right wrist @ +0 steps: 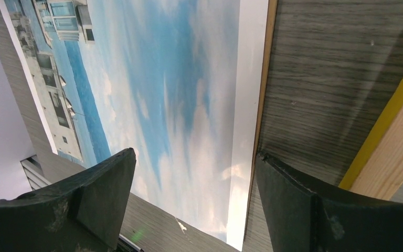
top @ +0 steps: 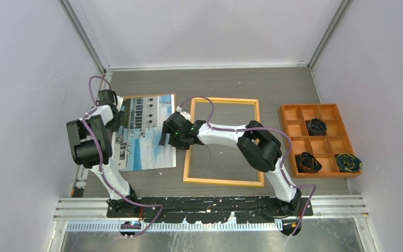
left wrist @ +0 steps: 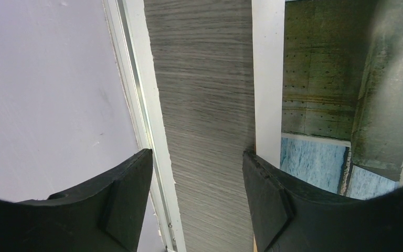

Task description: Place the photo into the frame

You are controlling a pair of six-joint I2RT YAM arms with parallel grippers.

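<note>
The photo (top: 147, 136) lies face up on the grey table (top: 215, 84), left of the frame (top: 223, 181) and just apart from it, with a strip of bare table between them. The frame lies flat, its wood-coloured face up; the right wrist view shows a yellow strip along its edge.

The right hand (right wrist: 195, 155) hangs over the photo's right edge with its fingers spread wide, pinching nothing. One finger (right wrist: 99, 199) is over the printed sky, and the other is over the bare strip beside the frame, so the photo's white border runs between them. A thin brown line shows along that border.

The left hand (left wrist: 197, 155) is at the photo's far left edge, fingers also spread and holding nothing. Bare table shows between them. The finger (left wrist: 267, 210) nearer the photo sits right at its white border; whether it touches cannot be told.

An orange compartment tray (top: 298, 113) stands well to the right of the frame, with three dark bundles in its cells.
</note>
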